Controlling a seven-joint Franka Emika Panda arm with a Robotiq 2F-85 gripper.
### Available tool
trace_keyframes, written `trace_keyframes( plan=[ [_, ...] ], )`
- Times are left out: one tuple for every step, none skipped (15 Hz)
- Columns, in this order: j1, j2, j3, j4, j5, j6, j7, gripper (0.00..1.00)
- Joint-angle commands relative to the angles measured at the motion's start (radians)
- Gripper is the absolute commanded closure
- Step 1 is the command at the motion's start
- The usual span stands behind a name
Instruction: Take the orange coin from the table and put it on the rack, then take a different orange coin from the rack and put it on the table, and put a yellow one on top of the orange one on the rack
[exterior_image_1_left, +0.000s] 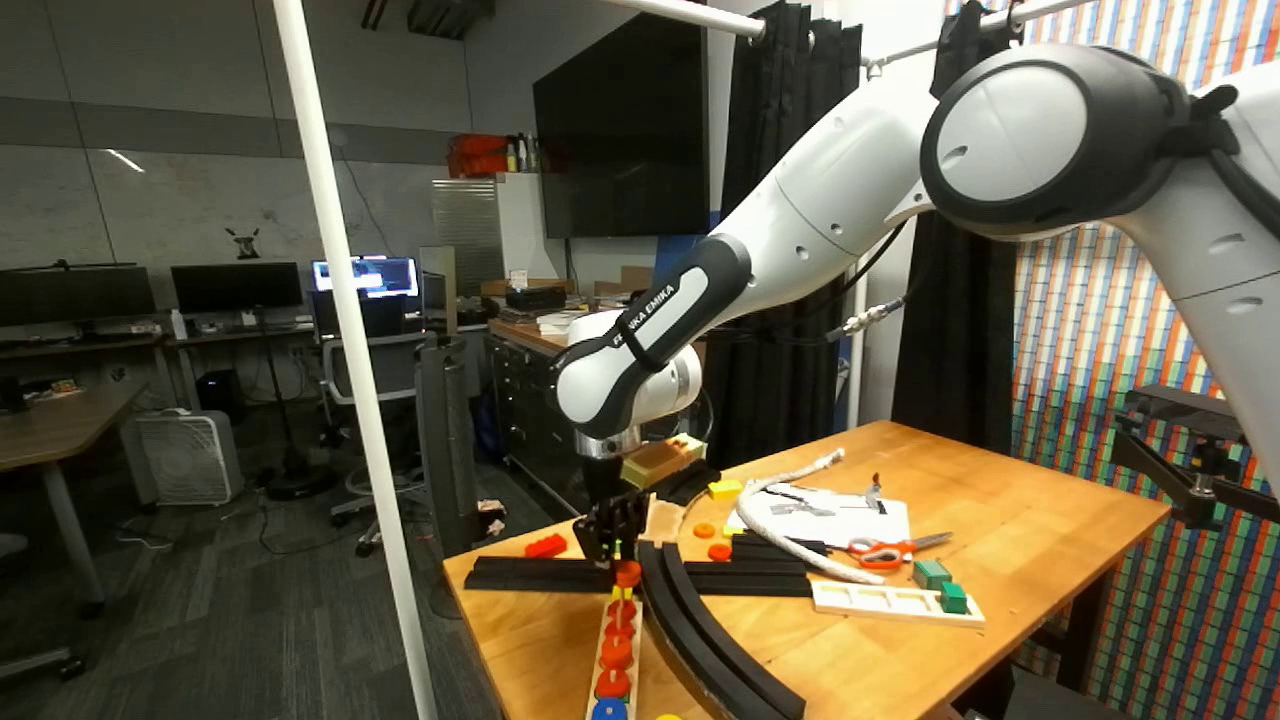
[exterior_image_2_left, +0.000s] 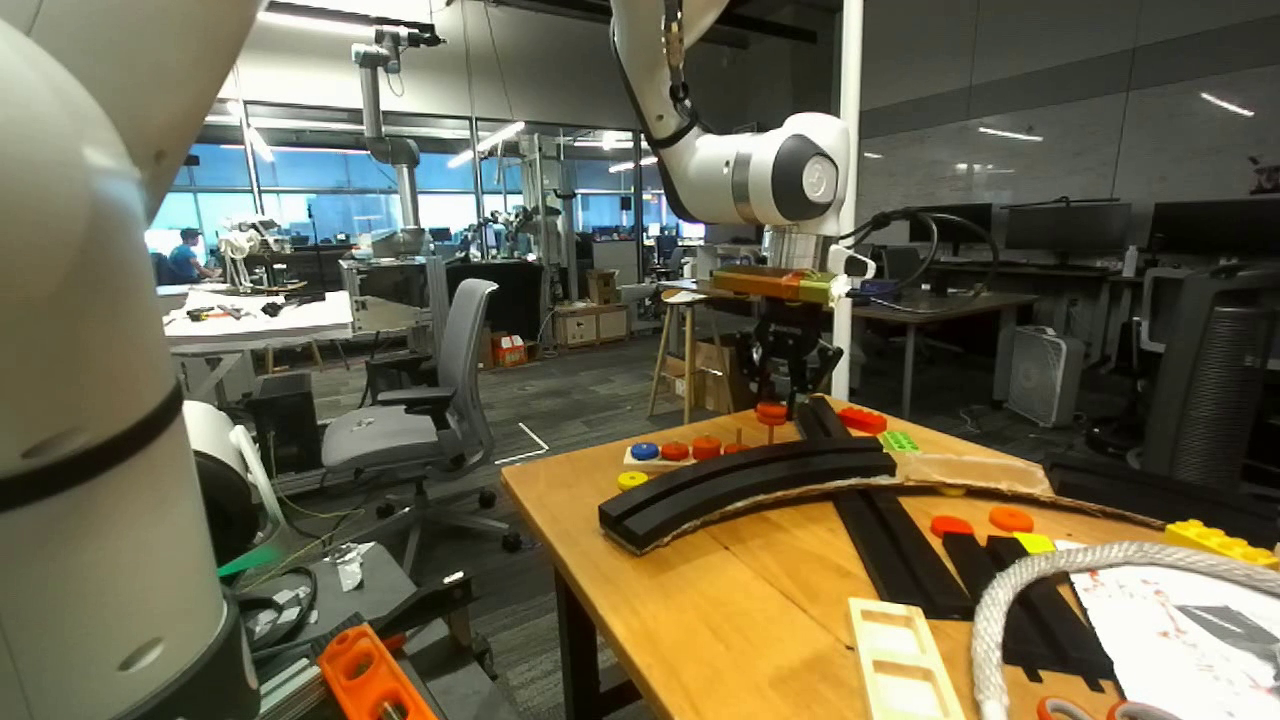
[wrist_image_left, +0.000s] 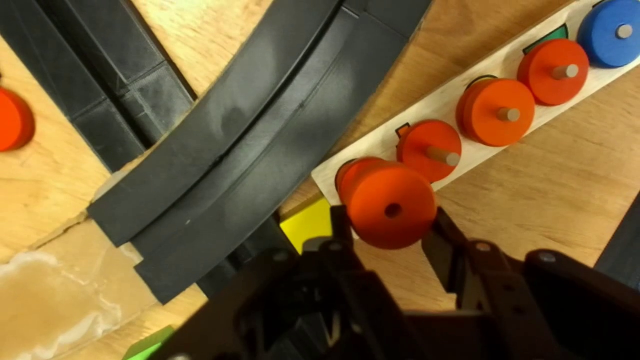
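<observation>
The black two-fingered end effector (wrist_image_left: 389, 220) is pinching an orange flat round disc (wrist_image_left: 390, 192), one fingertip on either side. The hole in the disc's middle shows dark in the wrist view. In both exterior views this disc is above the light wooden surface (exterior_image_1_left: 1040, 490), near one end of a long pale wooden rack with upright pegs (wrist_image_left: 442, 102); whether it touches a peg cannot be told.

At that end, a further orange disc is partly hidden behind the held one in the wrist view. Next along the rack come a single orange disc (wrist_image_left: 424, 145), a stack of orange discs (wrist_image_left: 492, 107), another orange disc (wrist_image_left: 545, 72) and a blue round disc (wrist_image_left: 602, 37), each with a peg protruding.

A small flat round yellow disc (exterior_image_2_left: 632, 480) lies on the surface between the rack and a black curved grooved track (wrist_image_left: 240, 160). A loose orange disc (exterior_image_1_left: 704, 530) and a second loose one (exterior_image_1_left: 719, 552) lie across the track from the rack, near each other. A flat yellow block (wrist_image_left: 307, 225) is just beside the rack's end. A red studded block (exterior_image_1_left: 546, 545) lies beside a straight black strip (exterior_image_1_left: 540, 573)
</observation>
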Motion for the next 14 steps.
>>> trace_keyframes(
  plan=[
    [0.006, -0.004, -0.006, 0.011, 0.015, -0.018, -0.003, 0.77],
    [0.006, 0.001, -0.006, 0.018, 0.014, -0.022, -0.004, 0.77],
    [0.006, 0.004, -0.005, 0.023, 0.015, -0.024, -0.007, 0.77],
    [0.006, 0.008, -0.004, 0.028, 0.015, -0.026, -0.008, 0.77],
    [0.005, 0.01, -0.004, 0.032, 0.015, -0.027, -0.01, 0.77],
    [0.005, 0.013, -0.003, 0.035, 0.015, -0.028, -0.011, 0.77],
    [0.005, 0.018, -0.002, 0.041, 0.016, -0.028, -0.014, 0.77],
    [0.005, 0.022, -0.001, 0.046, 0.017, -0.029, -0.017, 0.77],
    [0.004, 0.025, -0.001, 0.051, 0.017, -0.03, -0.019, 0.77],
    [0.004, 0.028, 0.0, 0.055, 0.017, -0.03, -0.021, 0.77],
    [0.004, 0.031, 0.001, 0.058, 0.018, -0.032, -0.022, 0.77],
    [0.004, 0.032, 0.001, 0.06, 0.018, -0.033, -0.022, 0.77],
    [0.004, 0.032, 0.001, 0.061, 0.018, -0.035, -0.02, 0.77],
    [0.006, 0.031, 0.0, 0.06, 0.018, -0.037, -0.017, 0.77]
  ],
)
